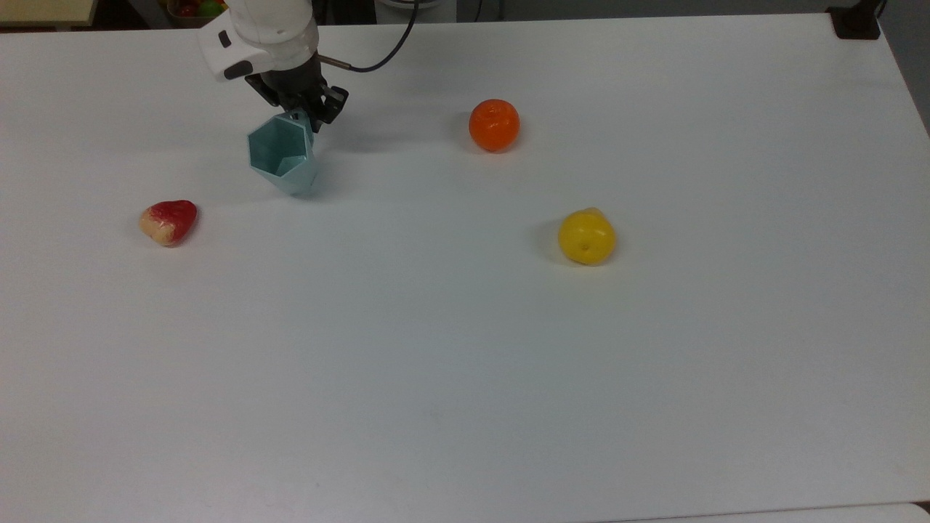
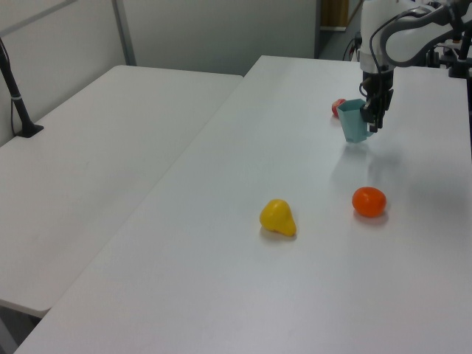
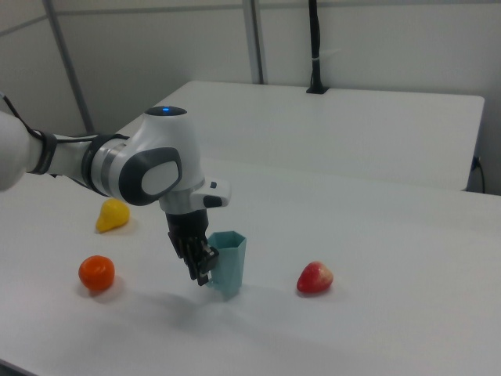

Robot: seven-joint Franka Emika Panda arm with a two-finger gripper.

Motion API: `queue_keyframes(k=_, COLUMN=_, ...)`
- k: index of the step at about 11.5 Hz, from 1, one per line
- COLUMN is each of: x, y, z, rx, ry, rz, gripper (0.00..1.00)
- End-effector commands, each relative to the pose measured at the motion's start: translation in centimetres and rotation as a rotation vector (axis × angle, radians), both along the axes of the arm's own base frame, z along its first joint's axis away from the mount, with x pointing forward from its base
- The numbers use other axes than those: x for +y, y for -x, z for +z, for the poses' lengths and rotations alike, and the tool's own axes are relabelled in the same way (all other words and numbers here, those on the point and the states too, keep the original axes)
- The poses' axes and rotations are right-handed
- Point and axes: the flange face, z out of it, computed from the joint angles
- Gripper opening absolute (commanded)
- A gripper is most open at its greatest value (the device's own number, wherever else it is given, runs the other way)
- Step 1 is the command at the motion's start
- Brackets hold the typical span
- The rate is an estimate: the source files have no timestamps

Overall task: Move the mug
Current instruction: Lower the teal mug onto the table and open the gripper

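Toward the far left of the bench point(image 1: 465, 363) in the top view, the mug point(image 1: 283, 155) stands upright or nearly so, its hexagonal mouth open upward and its narrower base at or just above the white surface; the right view shows the base very close to its own shadow, so I cannot tell whether it is fully set down. It is held this way because the hand point(image 1: 309, 116) is clamped on the small handle tab at the rim's side, which leaves the body hanging free below the grip and keeps the opening level. In the right view the hand point(image 3: 201, 262) comes down vertically beside the mug point(image 3: 228, 262), touching it on the side that faces the orange fruit, so the arm clears the cup's mouth. In the left view the mug point(image 2: 354, 121) sits just left of the hand's fingers. A side grip on a thin tab likely gives little resistance to swinging, so a slow release seems wise. Around it, the red fruit point(image 1: 169, 221) lies near on the top view's left, the orange fruit point(image 1: 494, 125) lies well apart on the top view's right, and the yellow fruit point(image 1: 586, 236) lies farther still, toward the middle. The spot between the red and orange fruits gives the mug open surface on all sides, so judging by this, the placing step looks close to done.
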Motion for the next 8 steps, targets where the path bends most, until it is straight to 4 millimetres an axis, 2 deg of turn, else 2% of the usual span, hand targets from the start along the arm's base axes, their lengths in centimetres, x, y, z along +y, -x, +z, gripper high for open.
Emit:
queue_keyframes(k=1, x=0.3, y=0.3, z=-1.3, rx=-0.019, ry=0.011, rz=0.019, gripper=0.09)
queue_keyframes(k=3, x=0.3, y=0.5, z=-1.9, rx=-0.001, ry=0.008, rz=0.017, gripper=0.21)
queue_keyframes(k=4, x=0.2, y=0.6, z=-2.0, rx=0.004, ry=0.008, rz=0.014, gripper=0.30)
queue_keyframes(k=5, x=0.1, y=0.6, z=-1.7, rx=0.009, ry=0.008, rz=0.010, gripper=0.51)
queue_keyframes(k=6, x=0.1, y=0.8, z=-1.2, rx=0.025, ry=0.005, rz=0.007, gripper=0.77)
queue_keyframes(k=7, x=-0.2, y=0.7, z=-0.4, rx=0.041, ry=0.005, rz=0.000, gripper=0.94)
queue_keyframes(k=8, x=-0.3, y=0.4, z=0.8, rx=0.054, ry=0.005, rz=-0.003, gripper=1.00)
